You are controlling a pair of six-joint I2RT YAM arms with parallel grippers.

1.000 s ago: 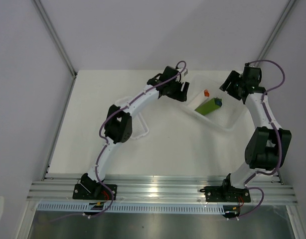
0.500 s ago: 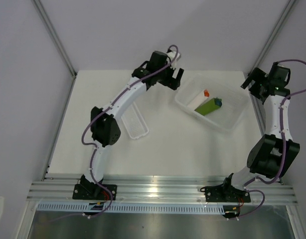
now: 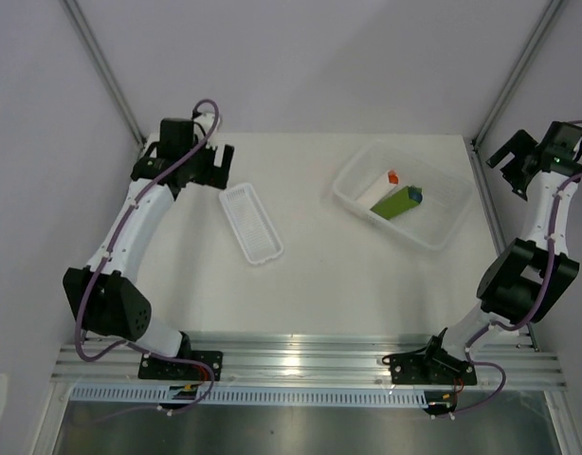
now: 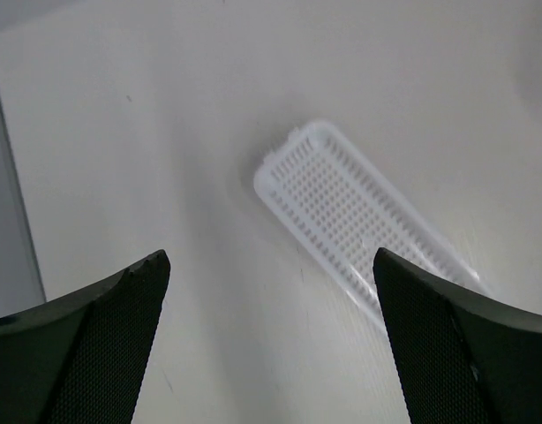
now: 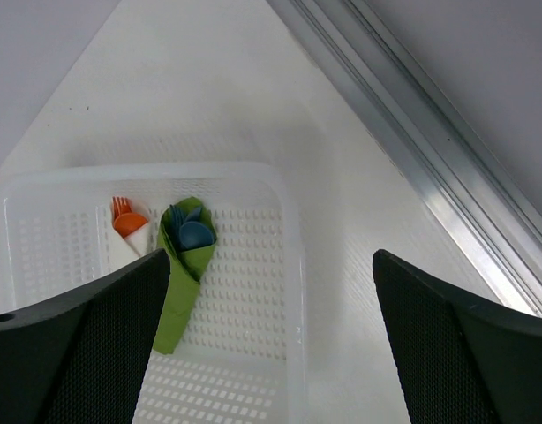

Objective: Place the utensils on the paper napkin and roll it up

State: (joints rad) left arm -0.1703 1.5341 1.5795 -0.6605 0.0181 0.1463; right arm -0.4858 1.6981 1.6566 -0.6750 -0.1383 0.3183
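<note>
The olive-green paper napkin point(image 3: 397, 202) lies rolled up in the clear basket point(image 3: 443, 223) at the back right. It also shows in the right wrist view point(image 5: 181, 283). The blue spoon and fork point(image 5: 191, 230) stick out of its open end, and show as a blue tip point(image 3: 416, 194) from above. My left gripper point(image 3: 215, 164) is open and empty at the far left, beside the narrow white tray. My right gripper point(image 3: 511, 163) is open and empty, raised at the far right edge, apart from the basket.
A narrow white ribbed tray point(image 3: 250, 222) lies left of centre; it shows in the left wrist view point(image 4: 359, 221). A white rolled piece with orange utensils point(image 3: 380, 187) lies beside the green roll point(image 5: 128, 231). Metal frame posts point(image 5: 412, 115) stand at the back corners.
Both arms have swung away from the basket: the left one far to the left, the right one out to the right edge. The narrow tray has become uncovered.
</note>
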